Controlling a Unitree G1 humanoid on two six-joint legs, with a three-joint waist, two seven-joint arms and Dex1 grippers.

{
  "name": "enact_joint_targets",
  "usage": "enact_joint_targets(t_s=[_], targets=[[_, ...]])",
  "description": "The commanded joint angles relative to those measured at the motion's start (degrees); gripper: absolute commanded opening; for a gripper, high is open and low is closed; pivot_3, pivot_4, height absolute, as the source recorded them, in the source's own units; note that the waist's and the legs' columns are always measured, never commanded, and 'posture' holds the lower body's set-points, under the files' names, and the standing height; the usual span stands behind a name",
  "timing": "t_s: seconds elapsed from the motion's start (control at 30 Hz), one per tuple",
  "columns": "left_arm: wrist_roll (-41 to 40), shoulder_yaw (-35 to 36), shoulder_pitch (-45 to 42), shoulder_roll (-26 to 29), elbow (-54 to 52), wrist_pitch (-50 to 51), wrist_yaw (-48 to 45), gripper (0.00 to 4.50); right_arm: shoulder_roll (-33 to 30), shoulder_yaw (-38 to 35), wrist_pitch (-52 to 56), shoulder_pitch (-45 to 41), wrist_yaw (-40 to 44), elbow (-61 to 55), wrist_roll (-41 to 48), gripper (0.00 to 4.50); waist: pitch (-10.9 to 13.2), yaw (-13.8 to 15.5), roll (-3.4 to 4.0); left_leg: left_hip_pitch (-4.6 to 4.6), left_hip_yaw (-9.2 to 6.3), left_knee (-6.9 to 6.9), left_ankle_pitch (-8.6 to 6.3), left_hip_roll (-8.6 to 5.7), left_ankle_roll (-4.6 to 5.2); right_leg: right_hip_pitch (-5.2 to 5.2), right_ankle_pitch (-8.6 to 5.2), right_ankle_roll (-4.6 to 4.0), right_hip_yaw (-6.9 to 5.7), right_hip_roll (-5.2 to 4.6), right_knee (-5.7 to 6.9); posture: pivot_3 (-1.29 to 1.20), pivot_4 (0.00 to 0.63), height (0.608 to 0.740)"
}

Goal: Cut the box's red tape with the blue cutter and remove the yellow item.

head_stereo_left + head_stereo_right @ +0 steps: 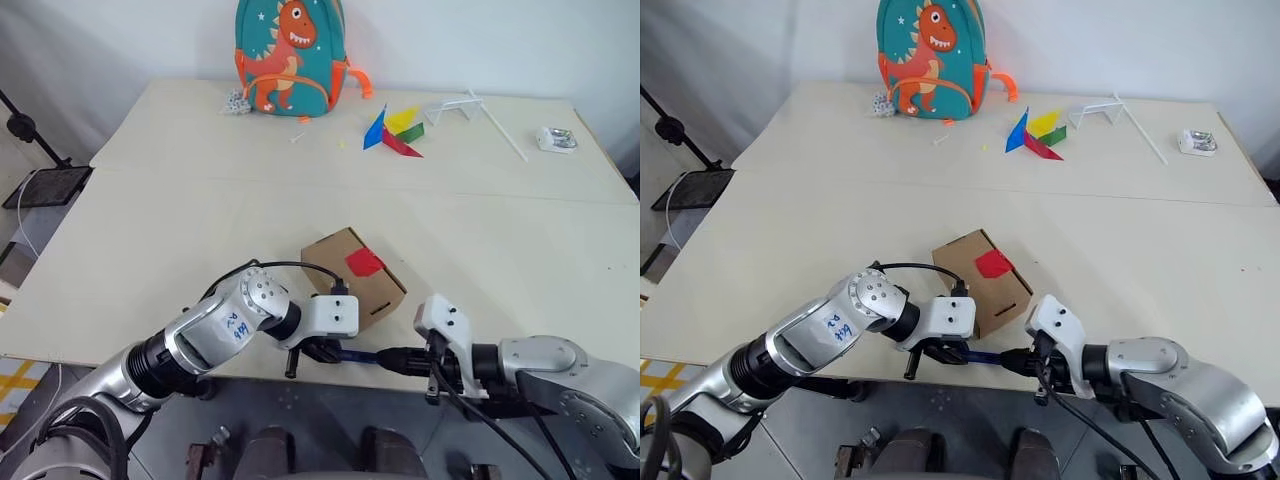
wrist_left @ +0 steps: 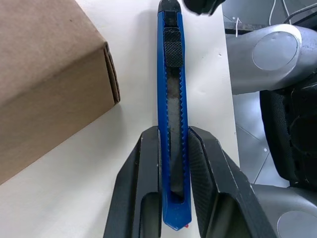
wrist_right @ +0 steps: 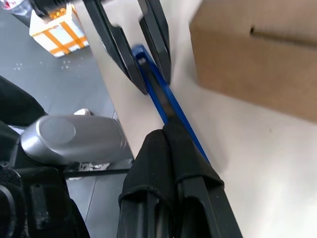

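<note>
The brown box lies near the table's front edge, lid closed, with the red tape on its top face. The blue cutter lies level just in front of the box, along the table edge. My left gripper is shut on one end of it, a finger on each side. My right gripper is shut, its fingers pressed together, and its tips lie over the cutter's other end with nothing between them. The yellow item is hidden.
A dinosaur backpack stands at the back of the table. Beside it are a paper pinwheel, a white stick frame and a small white object. The table's front edge runs right under both grippers.
</note>
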Motion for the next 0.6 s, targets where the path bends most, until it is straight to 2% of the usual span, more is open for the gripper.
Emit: enact_joint_targets(t_s=[0.03, 0.37, 0.6], targets=[[-0.5, -1.7, 0.0, 0.7, -0.6, 0.7, -0.7, 0.44, 0.8, 0.5, -1.9, 0.6, -0.9, 1.4, -1.8, 0.03, 0.0, 0.0, 0.0, 0.0, 0.01, 0.0, 0.0, 0.0, 0.0, 0.0, 0.0, 0.0, 0.0, 0.0, 0.0, 0.0, 0.15, 0.74], [-0.6, -2.0, -0.2, 0.7, -0.9, 0.9, -0.8, 0.44, 0.6, 2.6, -2.4, 1.0, 0.2, 2.3, -3.0, 0.03, 0.0, 0.0, 0.0, 0.0, 0.0, 0.0, 0.0, 0.01, 0.0, -0.01, 0.0, 0.0, 0.0, 0.01, 0.01, 0.0, 0.15, 0.74], [-0.6, -2.0, -0.4, 0.4, -0.6, 0.8, -0.7, 0.44, 3.3, 7.8, -3.2, -2.5, 0.2, 4.1, -5.2, 0.03, 0.0, -0.3, -0.02, 0.02, 0.0, 0.0, 0.0, 0.01, 0.0, -0.01, 0.0, 0.0, 0.01, 0.01, 0.03, 0.0, 0.15, 0.74]])
